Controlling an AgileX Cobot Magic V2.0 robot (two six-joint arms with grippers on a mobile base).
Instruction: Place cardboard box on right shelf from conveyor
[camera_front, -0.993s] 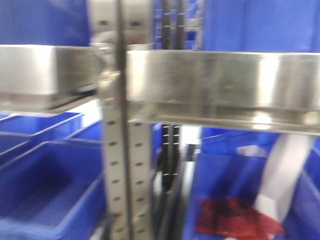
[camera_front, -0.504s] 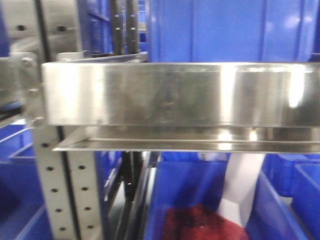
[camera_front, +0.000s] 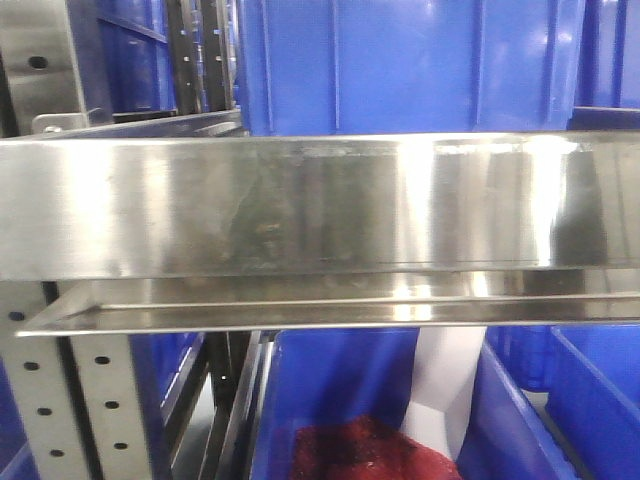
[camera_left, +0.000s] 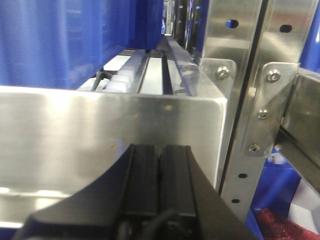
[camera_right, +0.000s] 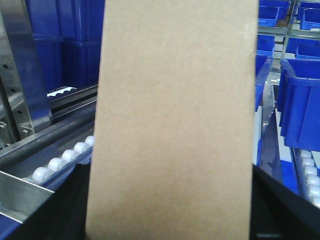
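- The box (camera_right: 175, 120) stands upright in the right wrist view. Its long axis runs from bottom to top of the frame, and a broad plain face is turned to the camera.
- It is between the dark fingers (camera_right: 55, 210) of the right gripper (camera_right: 169, 210), with white rollers (camera_right: 60, 160) and blue bins (camera_right: 300, 100) behind it. Its lower end is cut off by the frame.
- In the front view, a big bin (camera_front: 400, 70) stands on the shelf (camera_front: 300, 210); what is inside it cannot be seen.
- The low bin (camera_front: 330, 400) under the shelf holds a red heap (camera_front: 360, 450) and a white strip (camera_front: 445, 380).
- The right gripper is opened as wide as the box and presses on its two side edges.
- The left gripper (camera_left: 160, 165) has its jaws closed together with nothing between them. It is near a steel lip (camera_left: 75, 140), beside a grey upright (camera_left: 245, 100).
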